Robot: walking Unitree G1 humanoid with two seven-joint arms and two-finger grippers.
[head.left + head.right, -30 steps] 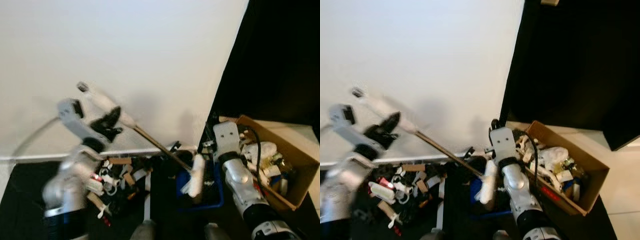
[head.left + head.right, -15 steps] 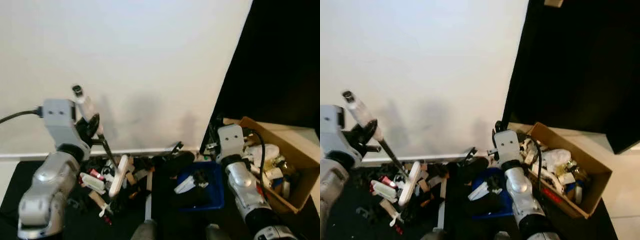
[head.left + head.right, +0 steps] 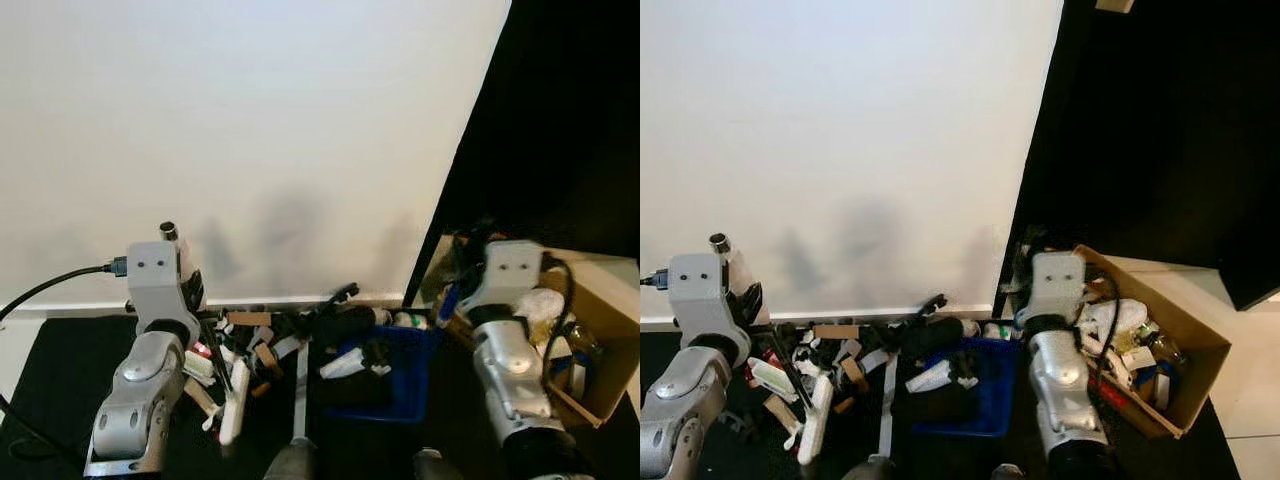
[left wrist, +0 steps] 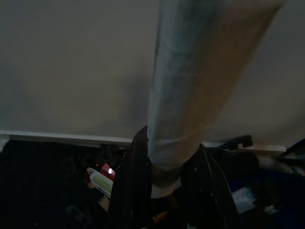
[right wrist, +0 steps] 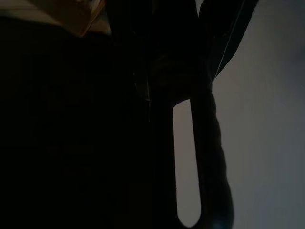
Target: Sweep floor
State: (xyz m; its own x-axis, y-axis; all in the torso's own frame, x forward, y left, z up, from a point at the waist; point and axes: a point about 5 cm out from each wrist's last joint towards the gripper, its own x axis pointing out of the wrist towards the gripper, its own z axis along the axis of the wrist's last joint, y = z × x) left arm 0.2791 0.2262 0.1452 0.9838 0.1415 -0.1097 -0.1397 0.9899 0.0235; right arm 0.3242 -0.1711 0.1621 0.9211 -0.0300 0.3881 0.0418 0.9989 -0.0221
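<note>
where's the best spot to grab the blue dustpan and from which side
Judging from the head views, grip the blue dustpan by its long handle, from the right side, where the right gripper already holds it. The handle stands clear, while debris lies inside the pan and the litter pile crowds its other side.

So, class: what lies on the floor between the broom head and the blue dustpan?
In the right eye view, between the broom head and the blue dustpan lie scattered litter scraps and a pale strip on the dark floor.
</note>
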